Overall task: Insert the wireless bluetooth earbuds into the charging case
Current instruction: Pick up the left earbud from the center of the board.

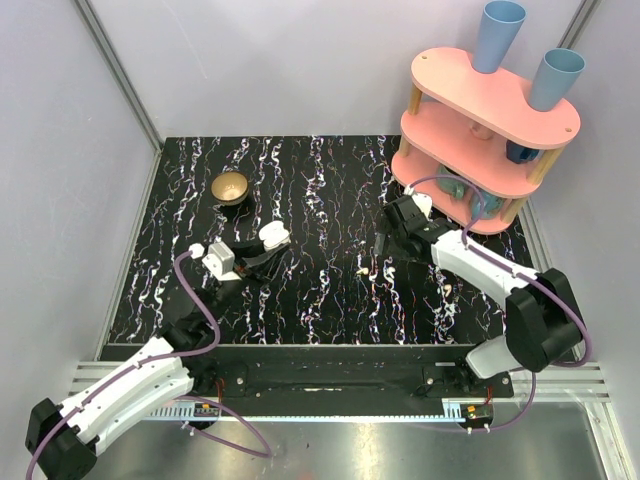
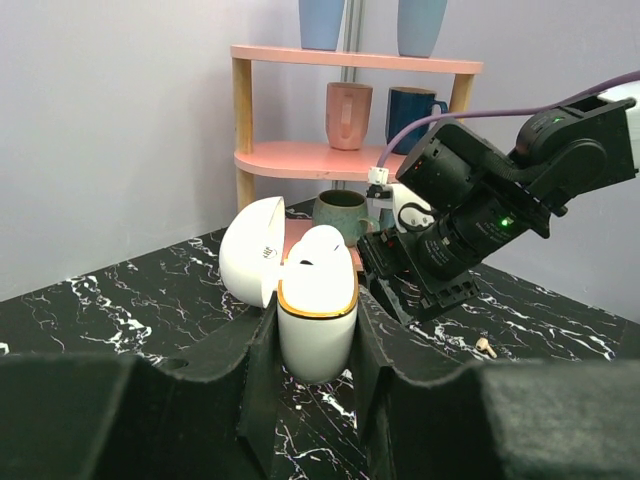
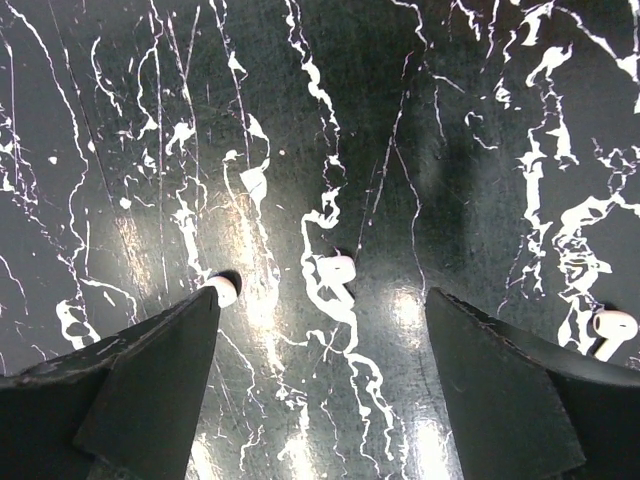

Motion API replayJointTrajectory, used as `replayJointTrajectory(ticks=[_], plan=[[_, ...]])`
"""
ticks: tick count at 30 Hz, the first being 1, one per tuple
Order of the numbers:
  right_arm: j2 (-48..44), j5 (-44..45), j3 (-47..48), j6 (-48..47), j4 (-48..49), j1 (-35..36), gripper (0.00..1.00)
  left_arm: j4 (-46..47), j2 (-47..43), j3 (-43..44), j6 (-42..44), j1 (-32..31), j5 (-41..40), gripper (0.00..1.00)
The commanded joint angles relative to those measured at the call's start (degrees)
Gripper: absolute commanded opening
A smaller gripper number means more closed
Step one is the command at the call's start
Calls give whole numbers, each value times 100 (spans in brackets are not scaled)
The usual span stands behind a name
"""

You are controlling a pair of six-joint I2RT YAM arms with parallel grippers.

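Observation:
My left gripper point(image 2: 316, 345) is shut on the white charging case point(image 2: 318, 320), which has a gold rim and stands upright with its lid point(image 2: 250, 250) swung open to the left. From above, the case point(image 1: 275, 235) sits left of the table's centre in that gripper point(image 1: 266, 248). My right gripper point(image 3: 322, 298) hangs open over the black marbled top. One white earbud point(image 3: 336, 270) lies between its fingers, a second point(image 3: 224, 290) touches the left fingertip, and a third point(image 3: 612, 325) lies beyond the right finger. Small cream buds point(image 1: 362, 270) point(image 1: 447, 288) show on the table near the right gripper point(image 1: 384, 246).
A pink three-tier shelf point(image 1: 480, 130) stands at the back right with blue cups on top and mugs below, close behind the right arm. A small gold bowl point(image 1: 231, 187) sits at the back left. Grey walls enclose the table on three sides.

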Motion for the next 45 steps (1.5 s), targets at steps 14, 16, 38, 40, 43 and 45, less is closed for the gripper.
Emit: replayJointTrajectory(ticks=[14, 16, 38, 40, 43, 45], plan=[[746, -262, 147, 20, -26, -35, 66, 269, -51, 117, 127, 34, -91, 0], [843, -236, 165, 28, -17, -35, 62, 269, -42, 135, 127, 34, -73, 0], [1274, -306, 200, -24, 255, -35, 50, 287, -33, 73, 154, 26, -144, 0], [1309, -315, 183, -16, 291, -35, 50, 287, -24, 73, 154, 25, -161, 0], [1326, -288, 174, -24, 326, -35, 50, 287, -15, 73, 163, 34, -161, 0], [1361, -262, 182, -7, 335, -35, 49, 278, 2, 65, 171, 34, -170, 0]])
